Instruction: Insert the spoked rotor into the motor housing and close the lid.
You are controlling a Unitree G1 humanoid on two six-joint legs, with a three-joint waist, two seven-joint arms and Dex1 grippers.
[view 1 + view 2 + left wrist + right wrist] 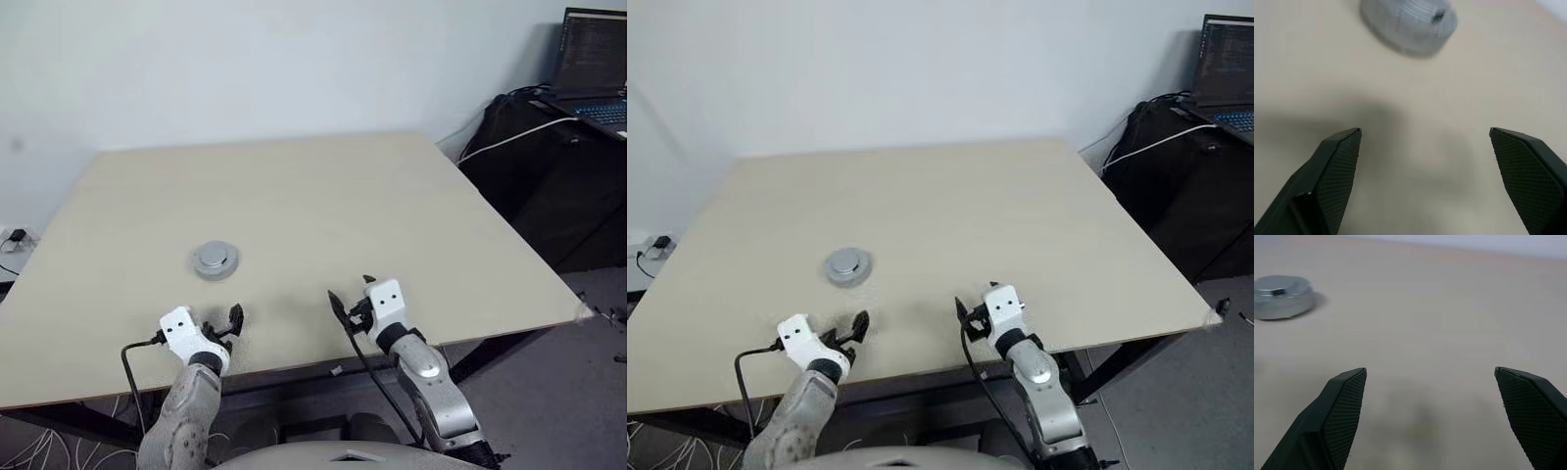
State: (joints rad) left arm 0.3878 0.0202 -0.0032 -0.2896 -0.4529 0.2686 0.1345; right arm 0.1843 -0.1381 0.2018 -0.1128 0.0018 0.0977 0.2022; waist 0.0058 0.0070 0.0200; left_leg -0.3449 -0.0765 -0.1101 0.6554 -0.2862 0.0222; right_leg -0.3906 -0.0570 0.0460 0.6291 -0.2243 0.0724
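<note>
Hands, left (233,319) and right (350,294), hang released at table (392,215) edge near lid (215,259).

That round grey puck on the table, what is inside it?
The motor housing sits with its lid closed flat on top, showing plain grey metal with a raised centre. Whatever is inside is covered, so it cannot be seen.

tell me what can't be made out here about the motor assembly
- Silvery spoked rotor and copper windings: hidden under the closed plain grey metal lid, both eye views.
- Round grey motor housing: blurred and cut by the edge in the left wrist view.
- Hinge: too small to see in any view.
</note>
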